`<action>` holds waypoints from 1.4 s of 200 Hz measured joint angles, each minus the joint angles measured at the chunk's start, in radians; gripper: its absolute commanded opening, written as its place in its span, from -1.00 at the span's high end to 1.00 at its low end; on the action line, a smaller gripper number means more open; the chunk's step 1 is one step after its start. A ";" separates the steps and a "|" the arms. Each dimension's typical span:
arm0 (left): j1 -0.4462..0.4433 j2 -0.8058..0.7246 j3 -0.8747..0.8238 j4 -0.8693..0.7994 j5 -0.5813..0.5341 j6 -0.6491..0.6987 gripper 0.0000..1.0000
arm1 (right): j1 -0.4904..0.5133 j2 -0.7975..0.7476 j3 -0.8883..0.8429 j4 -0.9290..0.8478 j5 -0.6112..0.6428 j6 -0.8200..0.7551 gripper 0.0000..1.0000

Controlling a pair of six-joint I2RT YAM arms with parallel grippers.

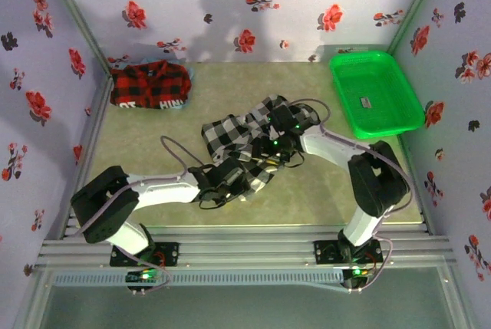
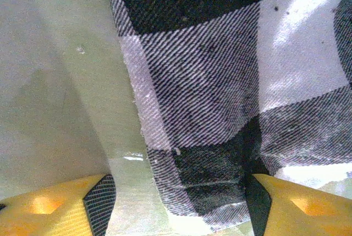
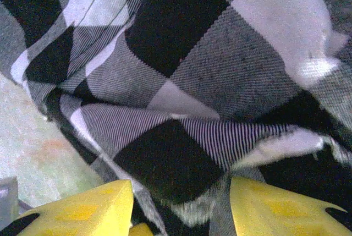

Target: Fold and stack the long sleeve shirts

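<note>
- Checked shirt [image 1: 230, 133]: black-and-white, lies rumpled mid-table, not folded flat. Both arms reach onto it.
- Left gripper [image 2: 179, 203]: jaws spread. The shirt's hemmed edge and a strip of bare table [image 1: 230, 83] sit between the yellow fingers [image 2: 55, 208]. Nothing is pinched.
- Right gripper [image 3: 181, 203]: jaws apart, low over a bunched fold of the same shirt. Cloth sits in the gap, and I see no clamp on it.
- Red-and-black plaid shirt [image 1: 149, 85]: folded in the far-left corner, well apart from the checked one.
- White lettering [image 1: 165, 103] runs along the plaid shirt's near edge. Only fragments read, roughly "OT" and "HIN"; the rest is folded under.
- Green basket [image 1: 337, 83]: far right, against the wall. A small sticker [image 1: 367, 102] lies on its floor, too small to read.
- No writing readable on the checked shirt in either wrist view.
</note>
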 measured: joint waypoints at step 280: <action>-0.011 -0.304 -0.119 -0.043 -0.057 -0.059 -0.53 | -0.103 -0.138 0.033 0.016 -0.027 -0.102 0.23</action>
